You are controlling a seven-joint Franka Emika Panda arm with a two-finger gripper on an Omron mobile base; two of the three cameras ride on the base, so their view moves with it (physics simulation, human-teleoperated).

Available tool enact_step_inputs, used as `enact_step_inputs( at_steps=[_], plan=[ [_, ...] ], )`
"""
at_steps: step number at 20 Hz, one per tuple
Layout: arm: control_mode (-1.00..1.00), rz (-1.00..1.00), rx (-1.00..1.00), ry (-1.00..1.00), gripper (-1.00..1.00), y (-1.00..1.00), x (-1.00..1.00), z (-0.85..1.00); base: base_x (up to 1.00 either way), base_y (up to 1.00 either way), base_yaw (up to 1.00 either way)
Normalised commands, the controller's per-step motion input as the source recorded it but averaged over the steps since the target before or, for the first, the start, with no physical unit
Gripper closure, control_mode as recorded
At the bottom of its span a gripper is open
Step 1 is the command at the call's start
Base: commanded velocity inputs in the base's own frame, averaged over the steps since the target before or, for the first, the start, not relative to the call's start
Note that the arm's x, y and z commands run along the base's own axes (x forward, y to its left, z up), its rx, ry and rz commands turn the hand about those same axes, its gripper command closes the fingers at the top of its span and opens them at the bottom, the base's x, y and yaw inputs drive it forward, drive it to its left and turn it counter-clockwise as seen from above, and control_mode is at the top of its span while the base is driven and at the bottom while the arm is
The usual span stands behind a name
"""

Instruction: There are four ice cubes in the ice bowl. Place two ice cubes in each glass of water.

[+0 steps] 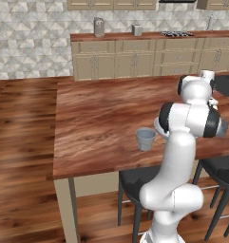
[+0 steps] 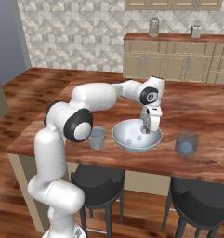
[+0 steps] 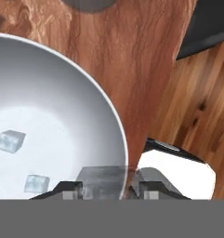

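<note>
Nearest you, in the hand view, the gripper (image 3: 112,188) sits low over the rim of the ice bowl (image 3: 62,93), its fingers closed on a pale ice cube (image 3: 102,179) that straddles the rim line. Two more ice cubes lie loose on the bowl floor at about 8 and 9 o'clock of that view, one (image 3: 11,140) above the other (image 3: 37,183).

In the right base view the bowl (image 2: 136,135) stands between the two tumblers: the left glass of water (image 2: 97,137) at its 9 o'clock, the right glass of water (image 2: 186,144) at its 3 o'clock, which seems to hold a pale cube already, though that is too small to be sure.

Watch the lift: the cube sits right at the rim, so a sideways pull before you clear it could clip the bowl and drag it into a glass. The cube looks slick and small; a fast swing may shed it onto the wooden island counter (image 2: 201,107).
</note>
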Motion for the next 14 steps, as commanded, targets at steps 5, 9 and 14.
enact_step_inputs(
  at_steps=[5, 9, 14],
  plan=[
    [-1.0, 0.14, 0.0, -0.06, 1.0, -0.64, -0.46, 0.19, 0.0, 0.0, 0.0],
    [-1.0, 0.17, 0.0, -0.1, 1.0, -0.71, -0.08, 0.04, 0.0, 0.0, 0.0],
    [-1.0, 0.14, 0.0, -0.07, 1.0, -0.72, 0.04, 0.09, 0.0, 0.0, 0.0]
  ],
)
